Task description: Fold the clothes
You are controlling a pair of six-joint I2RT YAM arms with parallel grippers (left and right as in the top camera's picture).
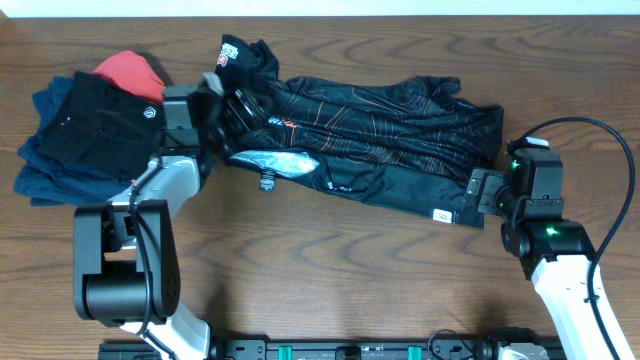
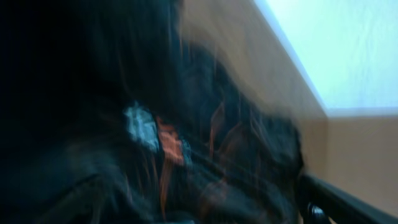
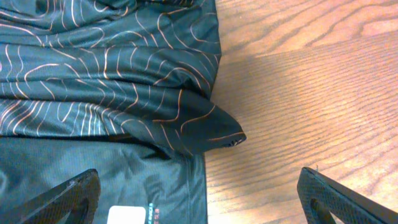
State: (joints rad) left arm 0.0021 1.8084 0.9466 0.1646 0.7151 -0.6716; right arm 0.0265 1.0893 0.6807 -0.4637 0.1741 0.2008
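Wood-grain surface (image 1: 330, 270) carries the shirt (image 1: 390, 130), a rumpled band through the middle, its long axis running left to right and dipping a little toward the right. Left tool (image 1: 225, 105) sits at the collar end against bunched cloth; its own camera is a blur, but it is spread, not pinching. Right tool (image 1: 472, 195) is spread wide, gripping nothing, just beside the lower right hem corner, with the shirt to its left. A stack (image 1: 70, 140) of folded garments lies beyond the left tool. Each arm is nearest its own end, so I'd judge the fold takes both.
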